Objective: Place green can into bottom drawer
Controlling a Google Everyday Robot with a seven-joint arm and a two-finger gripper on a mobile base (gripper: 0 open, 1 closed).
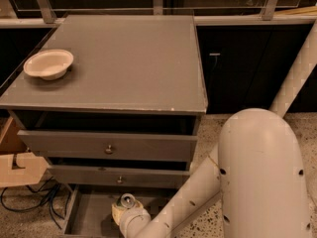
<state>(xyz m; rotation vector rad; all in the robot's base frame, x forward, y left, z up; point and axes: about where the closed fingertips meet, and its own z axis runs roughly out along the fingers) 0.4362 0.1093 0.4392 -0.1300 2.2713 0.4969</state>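
Observation:
The grey cabinet's bottom drawer (86,214) is pulled open at the lower edge of the camera view, showing its flat grey floor. The green can (128,201) is upright inside it near the middle, with only its silver top with the pull tab and a pale side showing. My gripper (125,213) is down in the drawer right at the can, at the end of my white arm, which reaches in from the lower right. The arm's end hides the can's lower part.
A cream bowl (48,63) sits on the left of the cabinet top (129,63). The two upper drawers (109,147) with small knobs stand slightly out above the bottom drawer. My large white elbow (260,177) fills the lower right. A cardboard box (17,167) and cables lie on the floor at left.

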